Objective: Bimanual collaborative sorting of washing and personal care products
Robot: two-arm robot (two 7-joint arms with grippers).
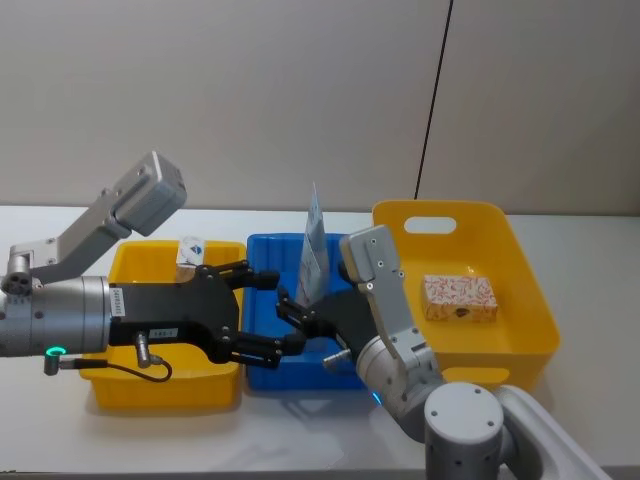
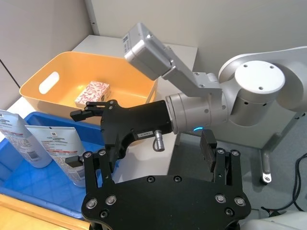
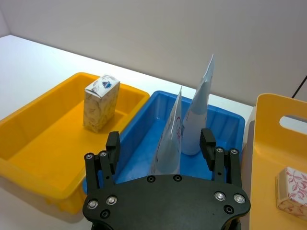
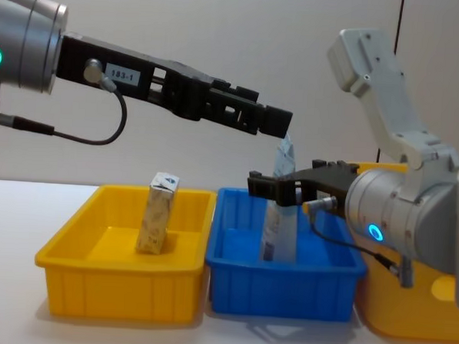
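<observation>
Two pale-blue squeeze tubes [image 3: 170, 136] [image 3: 199, 120] stand upright in the blue bin [image 1: 268, 245]; in the chest view the tubes [image 4: 277, 224] rise above its rim. A small cream carton [image 4: 158, 213] [image 3: 100, 103] stands in the left yellow bin [image 1: 128, 262]. The white box with red floral print [image 1: 460, 297] [image 2: 93, 92] lies in the right yellow bin [image 1: 522, 262]. My left gripper [image 1: 270, 312] [image 4: 278, 122] hovers open over the blue bin at tube-top height, holding nothing. My right gripper [image 3: 159, 143] [image 4: 263, 183] is open, lower, just short of the tubes and facing the left one.
The three bins sit side by side on a white table [image 1: 590, 240] against a plain wall. The two grippers face each other closely over the blue bin. Bare table lies in front of the bins and at both ends.
</observation>
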